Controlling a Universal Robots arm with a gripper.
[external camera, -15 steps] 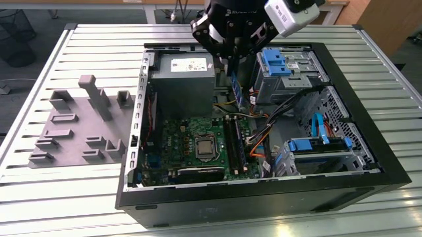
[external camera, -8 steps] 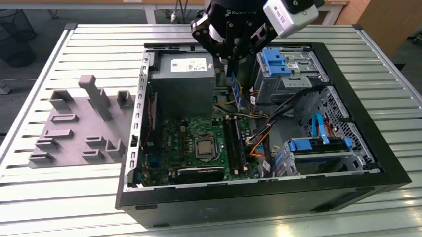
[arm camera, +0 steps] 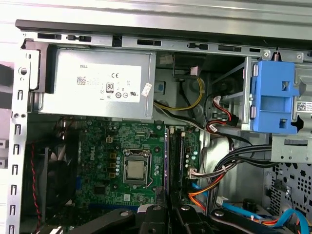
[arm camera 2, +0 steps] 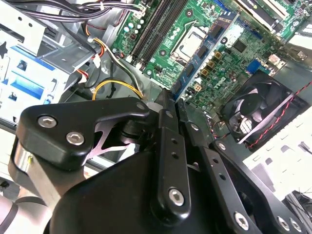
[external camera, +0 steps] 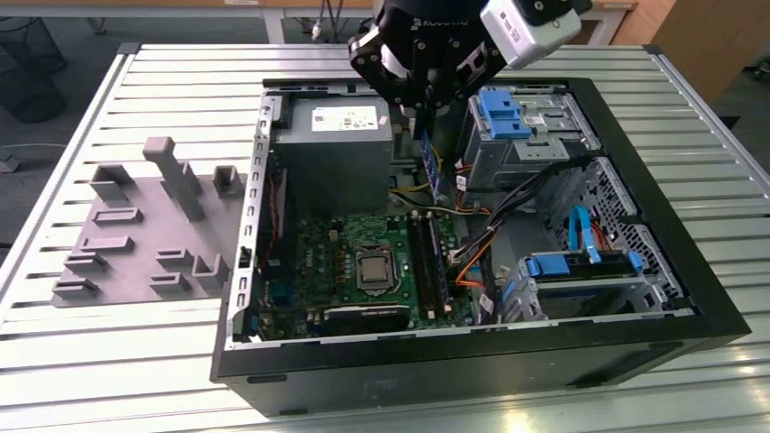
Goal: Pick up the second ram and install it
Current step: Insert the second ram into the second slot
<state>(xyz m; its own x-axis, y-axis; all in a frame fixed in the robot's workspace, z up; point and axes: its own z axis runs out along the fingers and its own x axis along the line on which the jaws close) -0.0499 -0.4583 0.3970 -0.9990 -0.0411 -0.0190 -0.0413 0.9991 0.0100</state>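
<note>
I'm looking down into the open black computer case (external camera: 673,334) lying on the ribbed metal table (external camera: 169,361), and my black end effector (external camera: 424,106) is hanging just above the case, right beside the grey metal power-supply box (external camera: 331,149). Its fingers (arm camera 2: 168,141) are pinched narrow around the second ram (external camera: 431,162), the slim blue memory stick, and I'm seeing its thin blue edge (arm camera 2: 195,68) sticking out past the fingertips in the second wrist view. The stick is standing on edge, in the air over the green motherboard (external camera: 361,239), not seated in anything. The long black memory slots (arm camera: 175,153) are sitting on the board between the silver square processor (arm camera: 134,166) and the bundle of black, orange and yellow cables (arm camera: 214,170). On the far side of the power-supply box from the cables, outside the case, the grey plastic holder tray with upright posts (external camera: 132,234) is resting on the table. The blue plastic drive bracket (arm camera: 273,97) is mounted beside the cables.
</note>
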